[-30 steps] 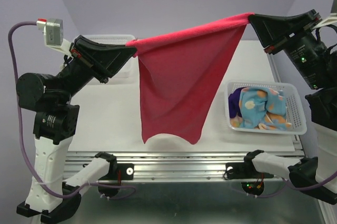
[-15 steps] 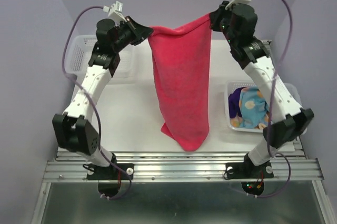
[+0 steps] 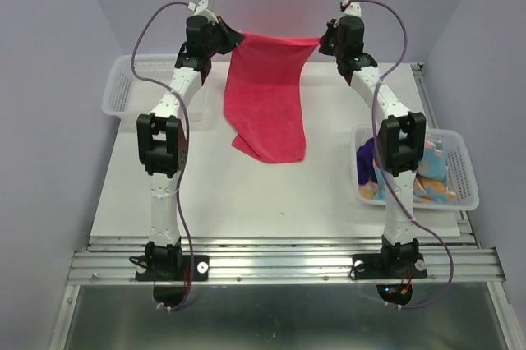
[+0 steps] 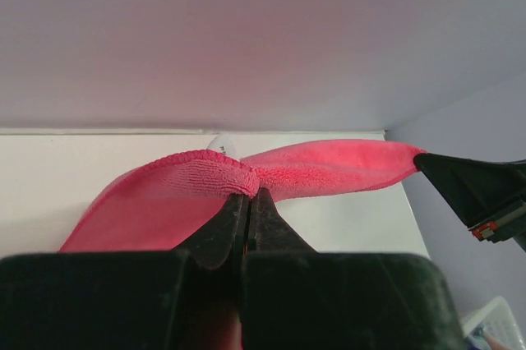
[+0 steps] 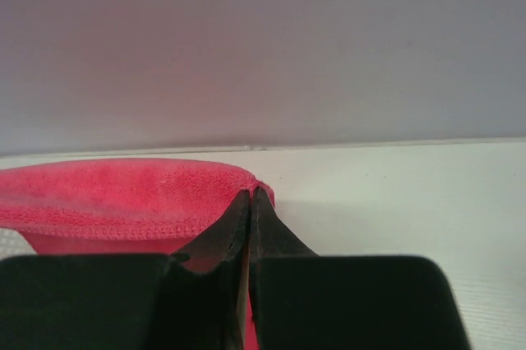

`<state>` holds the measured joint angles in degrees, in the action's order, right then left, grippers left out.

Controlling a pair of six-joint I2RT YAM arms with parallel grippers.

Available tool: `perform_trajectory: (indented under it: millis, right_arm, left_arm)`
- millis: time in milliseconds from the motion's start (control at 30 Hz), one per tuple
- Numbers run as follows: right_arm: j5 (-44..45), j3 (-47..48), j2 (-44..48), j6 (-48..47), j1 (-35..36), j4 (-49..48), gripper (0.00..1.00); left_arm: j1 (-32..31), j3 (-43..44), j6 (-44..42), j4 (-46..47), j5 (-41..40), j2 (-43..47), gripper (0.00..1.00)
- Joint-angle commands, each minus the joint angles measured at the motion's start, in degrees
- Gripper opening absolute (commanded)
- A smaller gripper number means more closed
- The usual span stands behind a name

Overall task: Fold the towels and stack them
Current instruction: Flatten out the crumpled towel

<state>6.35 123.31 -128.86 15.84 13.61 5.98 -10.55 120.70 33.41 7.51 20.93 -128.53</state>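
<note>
While both arms reach high over the far end of the table (image 3: pixel 246 202), the magenta-pink towel (image 3: pixel 267 99) hangs spread between them.

The left gripper (image 3: pixel 237 38) is pinched tight on one top corner of this towel and the right gripper (image 3: pixel 319 41) is pinched tight on the other; each wrist view shows the jaws closed with only cloth between them. The top hem runs nearly taut from claw to claw above the table's far edge. From there the cloth drops, and its lower end appears to rest folded over on the table's far middle. At the table's right side, a white mesh basket (image 3: pixel 470 195) holds the dark purple towel (image 3: pixel 366 157) and the light blue dotted towel (image 3: pixel 433 171), bunched together. A second white mesh basket (image 3: pixel 123 97) sits at the table's far left corner.
</note>
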Motion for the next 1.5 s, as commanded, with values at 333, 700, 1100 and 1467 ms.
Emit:
perform_trajectory:
  millis: [333, 700, 1100, 1467]
  right_arm:
    - [-9.51, -1.66, 9.57, 0.51, -1.12, -6.95, 0.01]
    - [-26.72, -12.05, 48.60, 8.50, -0.95, 5.69, 0.01]
    - [-38.51, -5.09, 66.45, 17.20, -0.95, 14.33, 0.01]
    - [-29.65, -17.45, 68.74, 14.32, -0.95, 10.90, 0.01]
  left_arm:
    - [0.79, -7.40, -1.59, 9.27, 4.99, 13.28, 0.00]
    - [-4.83, -27.80, -0.01, 5.26, 4.21, 57.29, 0.00]
    - [-13.98, -30.70, 4.47, 2.95, 10.00, 77.99, 0.00]
    - [-13.98, -38.08, 2.11, 3.30, 5.90, 77.64, 0.00]
